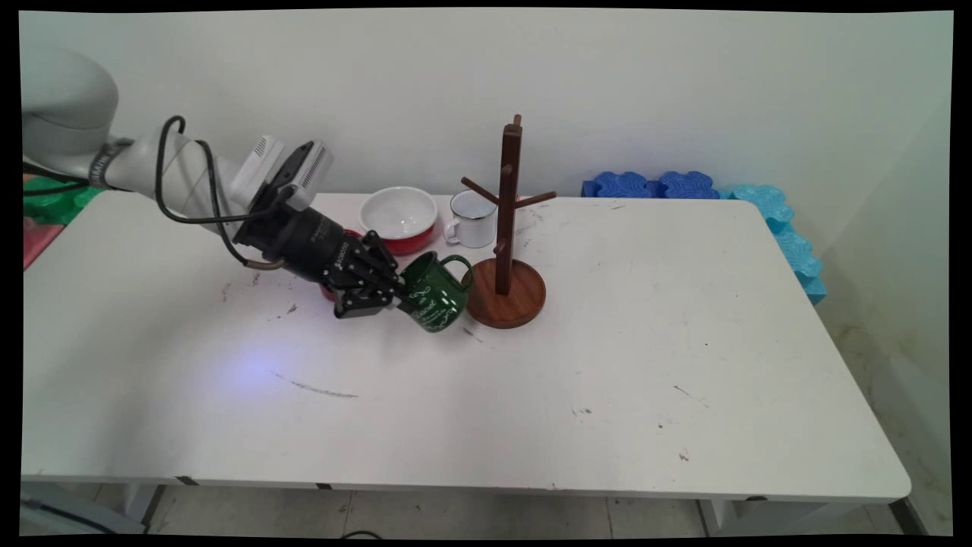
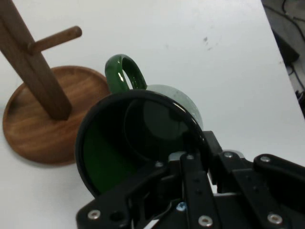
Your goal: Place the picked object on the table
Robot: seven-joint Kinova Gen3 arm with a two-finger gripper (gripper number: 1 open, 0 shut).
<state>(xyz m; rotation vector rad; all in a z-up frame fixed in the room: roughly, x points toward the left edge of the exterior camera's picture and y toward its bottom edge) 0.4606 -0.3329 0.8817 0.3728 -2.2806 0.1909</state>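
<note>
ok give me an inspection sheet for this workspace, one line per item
surface: white table, scuffed, dark marks.
things: green mug tilted, held at its rim by the pincer, handle toward the wooden mug tree; the mug is beside the tree's round base.
clutter: white bowl with red outside and white enamel mug behind the tree; a red thing mostly hidden behind the pincer.
pincer: shut on the green mug, one finger inside the rim.
cables: black cable looping along the arm.
surroundings: pale wall; blue foam pieces along the table's far right edge.
</note>
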